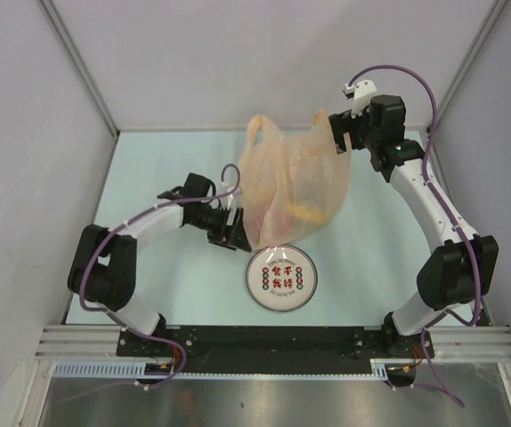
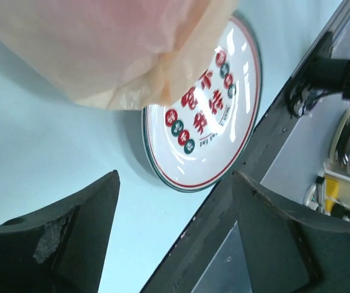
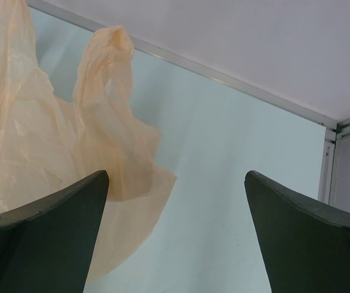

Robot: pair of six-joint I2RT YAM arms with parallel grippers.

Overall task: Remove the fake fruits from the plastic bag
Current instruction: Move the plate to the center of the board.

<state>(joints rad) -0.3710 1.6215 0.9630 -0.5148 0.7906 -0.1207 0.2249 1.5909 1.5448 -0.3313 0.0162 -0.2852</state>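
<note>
Left gripper (image 1: 234, 229): jaws spread wide, nothing between them; the left wrist view shows the table, its dark near edge and the plate's rim through the gap. It sits low, just beside the lower-left flank of the plastic bag (image 1: 293, 176), which lies at about 2 o'clock from it in the top view. I cannot tell whether the fingers touch the film. Right gripper (image 1: 342, 140): jaws also wide and holding nothing. It is up by the bag's right loop handle (image 3: 110, 85), with the bulk of the bag at about 8 o'clock from it. The fake fruits (image 1: 302, 211) are inside the bag, seen through the film only as blurred yellow and reddish patches low in it; individual fruits cannot be made out. Plate (image 1: 280, 277): round, white, with red characters, at 6 o'clock from the bag and just beside its lower end. In the left wrist view a fold of the bag covers part of its rim, and the bag's upper part is cut off by the frame edge. Table (image 1: 166, 160): pale blue-green, matte, flat. Plain pale walls (image 1: 238, 53) enclose it on three sides, with metal strips at the corners. A metal rail (image 1: 273, 338) runs along the near edge.
</note>
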